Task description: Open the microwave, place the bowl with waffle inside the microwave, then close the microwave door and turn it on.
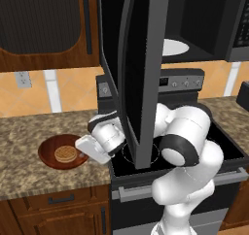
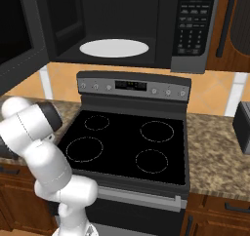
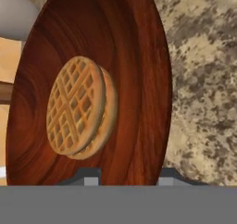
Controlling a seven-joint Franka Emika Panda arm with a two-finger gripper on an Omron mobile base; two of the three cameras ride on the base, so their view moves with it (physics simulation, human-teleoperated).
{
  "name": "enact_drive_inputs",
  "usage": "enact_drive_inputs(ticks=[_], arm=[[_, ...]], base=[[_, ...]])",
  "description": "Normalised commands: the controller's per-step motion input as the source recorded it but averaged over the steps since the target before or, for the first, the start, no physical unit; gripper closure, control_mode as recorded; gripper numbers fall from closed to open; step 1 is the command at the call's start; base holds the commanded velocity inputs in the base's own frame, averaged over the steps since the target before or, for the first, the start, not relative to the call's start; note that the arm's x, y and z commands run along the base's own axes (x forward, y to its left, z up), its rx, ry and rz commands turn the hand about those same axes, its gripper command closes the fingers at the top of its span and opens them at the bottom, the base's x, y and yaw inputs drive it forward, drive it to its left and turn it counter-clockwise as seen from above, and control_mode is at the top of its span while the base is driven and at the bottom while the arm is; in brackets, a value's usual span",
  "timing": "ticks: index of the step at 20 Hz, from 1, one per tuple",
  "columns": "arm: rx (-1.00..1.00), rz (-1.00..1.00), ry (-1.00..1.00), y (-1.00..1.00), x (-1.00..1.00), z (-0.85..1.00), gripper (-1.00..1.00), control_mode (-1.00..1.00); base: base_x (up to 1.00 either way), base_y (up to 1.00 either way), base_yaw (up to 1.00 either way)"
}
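With the microwave door [image 1: 141, 74] swung wide, the tool [image 3: 129, 176] straddles the rim of the bowl [image 1: 62, 152] on the surface [image 1: 29, 132], spread and ungripped; a shallow pinch could tip out the waffle [image 3: 81, 108].

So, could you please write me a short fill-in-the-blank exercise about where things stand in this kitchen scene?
1. The microwave door stands ____.
2. The waffle lies inside the ____.
3. The bowl sits on the granite ____, left of the stove.
4. Inside the microwave lies a white round ____.

Missing words: open; bowl; counter; turntable.
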Motion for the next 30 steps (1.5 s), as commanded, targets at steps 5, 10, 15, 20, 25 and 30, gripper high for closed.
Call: enact_drive_inputs(ticks=[5, 10, 15, 20, 25, 30], arm=[[0.0, 0.0, 0.0, -0.27, -0.12, 0.0, 1.0, -1.0], [0.0, -0.08, 0.0, -0.35, -0.3, 0.22, 1.0, -1.0], [0.0, -0.07, 0.0, -0.7, -0.38, 0.64, 1.0, -1.0], [0.0, -0.1, 0.03, -0.66, -0.18, 0.89, 1.0, -1.0], [-0.01, -0.17, 0.09, -0.65, -0.04, 0.87, 1.0, -1.0], [-0.07, -0.16, 0.03, -0.71, -0.14, 0.65, 1.0, -1.0]], base=[[0.0, 0.0, 0.0], [0.0, 0.0, 0.0], [0.0, 0.0, 0.0], [0.0, 0.0, 0.0], [0.0, 0.0, 0.0], [0.0, 0.0, 0.0]])
